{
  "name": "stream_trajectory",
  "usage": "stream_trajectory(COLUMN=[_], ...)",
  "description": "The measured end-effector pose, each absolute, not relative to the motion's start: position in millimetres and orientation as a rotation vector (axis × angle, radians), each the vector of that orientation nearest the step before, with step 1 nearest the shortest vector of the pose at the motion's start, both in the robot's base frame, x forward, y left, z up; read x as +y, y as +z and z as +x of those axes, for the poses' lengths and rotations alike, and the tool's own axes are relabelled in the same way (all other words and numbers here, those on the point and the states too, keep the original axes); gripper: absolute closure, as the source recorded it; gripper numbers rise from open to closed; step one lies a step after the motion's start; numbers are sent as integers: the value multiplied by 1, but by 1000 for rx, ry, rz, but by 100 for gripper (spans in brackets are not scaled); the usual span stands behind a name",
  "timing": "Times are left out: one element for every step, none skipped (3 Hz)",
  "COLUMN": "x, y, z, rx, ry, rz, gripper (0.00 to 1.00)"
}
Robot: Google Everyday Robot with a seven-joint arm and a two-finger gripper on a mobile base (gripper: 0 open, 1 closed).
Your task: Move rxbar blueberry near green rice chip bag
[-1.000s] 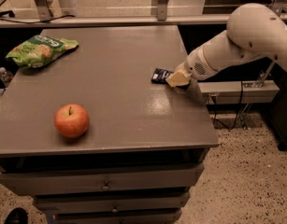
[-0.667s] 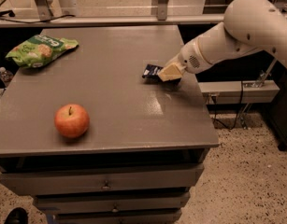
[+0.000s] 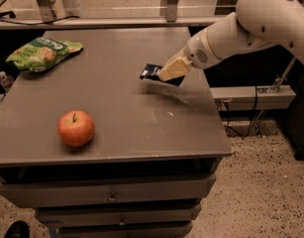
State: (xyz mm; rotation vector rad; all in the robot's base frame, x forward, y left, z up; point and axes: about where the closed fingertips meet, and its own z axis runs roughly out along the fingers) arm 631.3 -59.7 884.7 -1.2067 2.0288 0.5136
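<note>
The rxbar blueberry (image 3: 151,72), a dark navy flat bar, is held in my gripper (image 3: 167,72), lifted a little above the grey table's right half. The gripper's cream fingers (image 3: 174,68) are shut on the bar's right end, and the white arm reaches in from the upper right. The green rice chip bag (image 3: 41,53) lies crinkled at the table's far left, well apart from the bar.
A red-orange apple (image 3: 76,128) sits near the table's (image 3: 122,148) front left. Drawers run below the tabletop. A shelf and cables stand to the right of the table, and metal frame legs stand behind it.
My gripper has carried the bar leftward and slightly up, off the table's right edge area toward the middle.
</note>
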Motion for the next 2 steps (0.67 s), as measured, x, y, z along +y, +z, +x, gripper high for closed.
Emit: stream_trajectory(x=[-48,-24], y=[882,879], z=[644,678], rx=[2004,1963], ry=[507,505], rz=[-1198,-1192], gripper=[100,100])
